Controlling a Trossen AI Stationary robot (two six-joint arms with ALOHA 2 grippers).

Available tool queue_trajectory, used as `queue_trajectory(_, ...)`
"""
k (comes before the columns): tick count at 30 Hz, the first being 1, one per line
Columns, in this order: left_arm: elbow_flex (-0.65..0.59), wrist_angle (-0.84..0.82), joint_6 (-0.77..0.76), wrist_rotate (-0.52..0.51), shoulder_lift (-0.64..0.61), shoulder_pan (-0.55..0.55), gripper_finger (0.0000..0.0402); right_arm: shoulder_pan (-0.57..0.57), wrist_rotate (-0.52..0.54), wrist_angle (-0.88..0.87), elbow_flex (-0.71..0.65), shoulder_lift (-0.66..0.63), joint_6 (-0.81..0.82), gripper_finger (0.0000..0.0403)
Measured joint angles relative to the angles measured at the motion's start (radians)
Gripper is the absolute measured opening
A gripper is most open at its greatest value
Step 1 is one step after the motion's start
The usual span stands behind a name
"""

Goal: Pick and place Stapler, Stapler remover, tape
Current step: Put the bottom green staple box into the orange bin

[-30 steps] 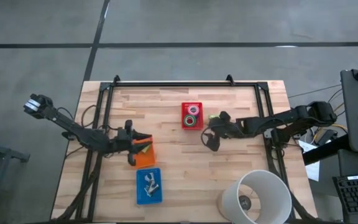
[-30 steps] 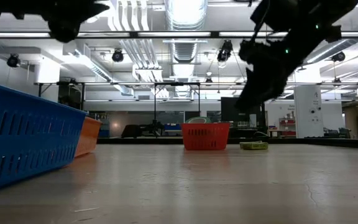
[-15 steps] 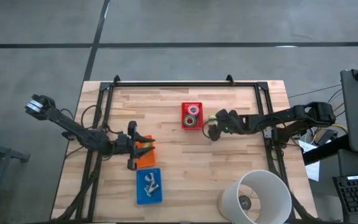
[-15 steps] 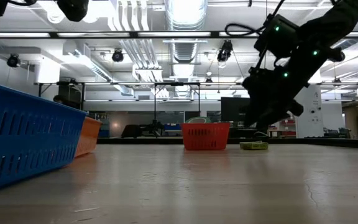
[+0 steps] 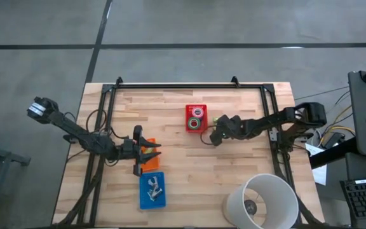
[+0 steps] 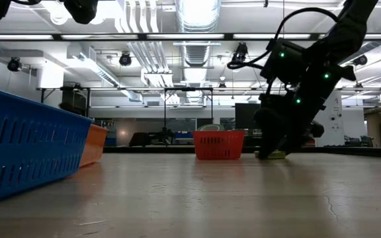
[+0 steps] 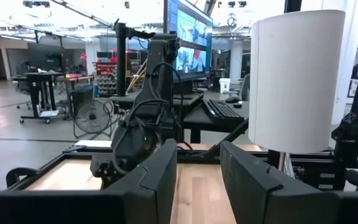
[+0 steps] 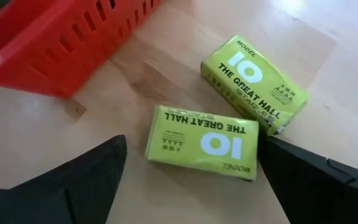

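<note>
Rolls of tape (image 5: 196,119) lie in a red bin (image 5: 196,108) at mid-table. Two yellow-green boxes, one nearer (image 8: 201,142) and one farther (image 8: 253,84), lie flat on the wood just right of that bin. My right gripper (image 8: 191,146) (image 5: 213,135) slants down over the nearer box, open, a finger on either side and apart from it. My left gripper (image 5: 150,152) (image 7: 199,180) hovers open over an orange bin (image 5: 149,164) with nothing between its fingers. Small silvery pieces (image 5: 152,187) lie in a blue bin (image 5: 152,202). No stapler shows; the left gripper hides part of the orange bin.
A big white cylinder (image 5: 262,200) stands at the table's near right corner. A black frame (image 5: 183,86) runs along the far edge and down both sides. Bare wood lies between the bins and the cylinder.
My right gripper has come down from above the table toward the yellow-green boxes beside the red bin, rolling as it sank, and now hangs low over them. My left gripper has edged toward the table's right over the orange bin.
</note>
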Motion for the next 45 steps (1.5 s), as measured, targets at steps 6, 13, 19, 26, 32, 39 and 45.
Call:
queue_trajectory(6,-0.001,0.000,-0.001,0.000,0.003,0.000,0.0126,0.001,0.048,0.011,0.026,0.060,0.004,0.0346)
queue_trajectory(13,-0.004,-0.001,0.001,0.000,0.003,0.000,0.0126,0.000,0.045,0.007,0.030,0.056,0.024,0.0299)
queue_trajectory(19,-0.004,-0.007,0.000,0.000,0.003,0.000,0.0126,0.001,0.011,-0.005,0.029,0.051,0.019,0.0244)
queue_trajectory(26,-0.006,-0.006,-0.001,-0.001,0.003,0.000,0.0126,0.040,-0.003,-0.007,0.027,0.032,-0.039,0.0223)
queue_trajectory(32,-0.006,-0.006,0.001,-0.001,0.003,0.000,0.0126,0.094,-0.056,-0.023,0.022,-0.022,-0.137,0.0237)
queue_trajectory(39,-0.006,-0.007,-0.011,-0.002,0.003,0.000,0.0126,0.178,-0.055,0.012,0.022,-0.084,-0.232,0.0228)
queue_trajectory(45,-0.007,-0.016,-0.138,-0.048,0.028,0.016,0.0126,0.253,-0.047,0.180,0.024,-0.109,-0.403,0.0233)
